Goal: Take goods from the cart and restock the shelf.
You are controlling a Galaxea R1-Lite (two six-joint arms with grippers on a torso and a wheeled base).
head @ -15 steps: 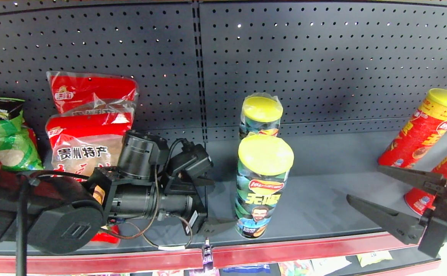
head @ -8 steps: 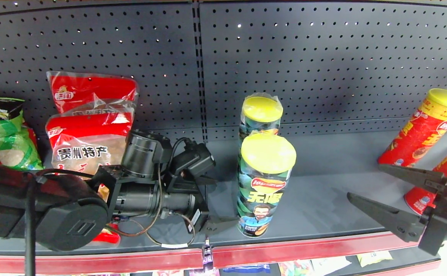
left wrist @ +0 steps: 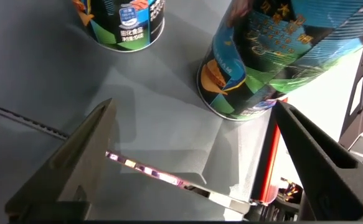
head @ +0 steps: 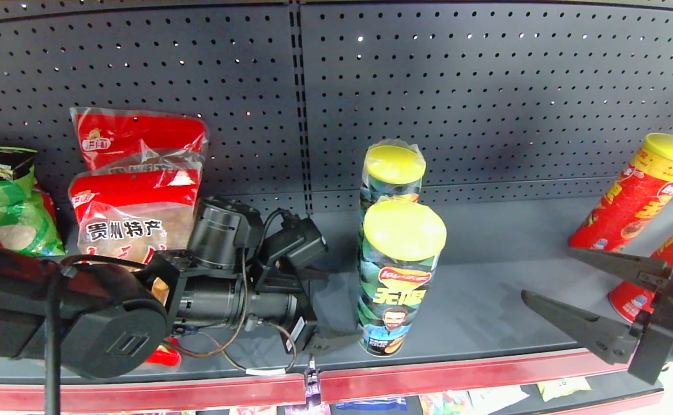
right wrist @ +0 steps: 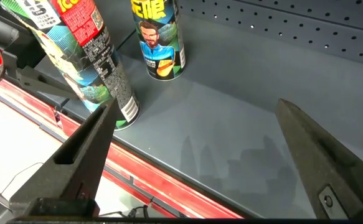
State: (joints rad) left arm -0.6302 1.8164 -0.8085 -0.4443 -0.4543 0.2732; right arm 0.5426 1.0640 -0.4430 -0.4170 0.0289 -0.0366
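Near the shelf (head: 486,311) lip, I am holding my left jaws spread short of the front can (head: 399,276), judging a slow, straight retreat safest lest I topple it

Matt metal shelf (head: 486,300), glossy chip can (head: 397,276), shiny plastic bag (head: 134,213)

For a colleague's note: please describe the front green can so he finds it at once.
On the grey shelf, right of the red bags, two green cans with yellow lids stand one behind the other. It is the front can, nearest the red edge.
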